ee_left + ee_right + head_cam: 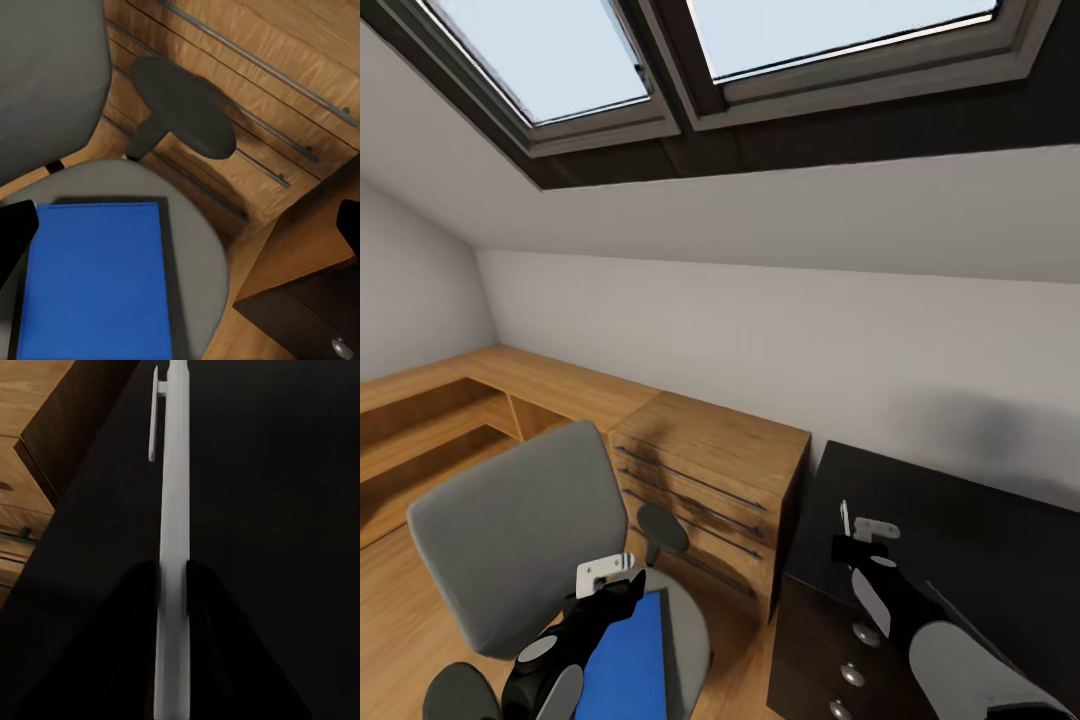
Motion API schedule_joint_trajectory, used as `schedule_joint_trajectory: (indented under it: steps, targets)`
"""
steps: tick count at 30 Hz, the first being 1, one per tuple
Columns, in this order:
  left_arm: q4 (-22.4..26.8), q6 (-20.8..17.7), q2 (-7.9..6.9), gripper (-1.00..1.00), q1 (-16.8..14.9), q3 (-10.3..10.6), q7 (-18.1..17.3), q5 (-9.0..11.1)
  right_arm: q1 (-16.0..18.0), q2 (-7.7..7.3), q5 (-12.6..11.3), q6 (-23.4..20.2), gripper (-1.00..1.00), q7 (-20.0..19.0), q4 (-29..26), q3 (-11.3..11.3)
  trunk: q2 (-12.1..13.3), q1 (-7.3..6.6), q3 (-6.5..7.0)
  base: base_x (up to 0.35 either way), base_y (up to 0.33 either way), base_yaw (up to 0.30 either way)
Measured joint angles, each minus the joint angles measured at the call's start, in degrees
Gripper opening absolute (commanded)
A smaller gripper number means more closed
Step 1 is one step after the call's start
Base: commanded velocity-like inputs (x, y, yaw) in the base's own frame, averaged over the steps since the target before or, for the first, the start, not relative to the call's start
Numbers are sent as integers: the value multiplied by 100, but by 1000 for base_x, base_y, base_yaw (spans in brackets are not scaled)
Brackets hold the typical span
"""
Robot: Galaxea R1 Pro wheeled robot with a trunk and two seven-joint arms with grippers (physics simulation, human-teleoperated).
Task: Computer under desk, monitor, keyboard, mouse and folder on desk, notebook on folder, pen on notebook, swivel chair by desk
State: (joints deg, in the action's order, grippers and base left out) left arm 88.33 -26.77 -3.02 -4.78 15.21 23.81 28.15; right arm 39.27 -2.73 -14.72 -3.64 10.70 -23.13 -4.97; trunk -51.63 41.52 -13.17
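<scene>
The right claw (847, 543) is clamped on the pen (172, 540) above the black table (980, 540), while the left claw (622, 582), spread wide, hangs over the folder (94, 281) lying on the swivel chair (500, 530) seat. The folder step looks to be in hand (it belongs under the notebook and pen), so next comes a descent onto its edge. The right wrist view shows the pen's clip, too small to make out from the head.
</scene>
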Motion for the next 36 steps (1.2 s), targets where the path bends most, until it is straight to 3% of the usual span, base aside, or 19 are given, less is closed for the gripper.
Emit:
schedule_joint_trajectory:
  steps: [5,11,33,36]
  targets:
    - [51,-4,0,100,0,-5,-1,6,102,3,-31,-349,-100,12,110,0,0,1,0,12,0,0]
    - [178,-4,2,100,0,-3,3,9,119,-2,-39,-433,-100,19,118,0,0,1,0,3,0,0]
    - [220,-4,12,100,0,-2,6,10,123,6,-67,-453,-100,31,113,23,-882,484,-395,0,0,0]
    - [214,-4,14,100,0,-3,8,9,123,6,-65,-450,-100,31,112,25,-883,485,-396,0,0,0]
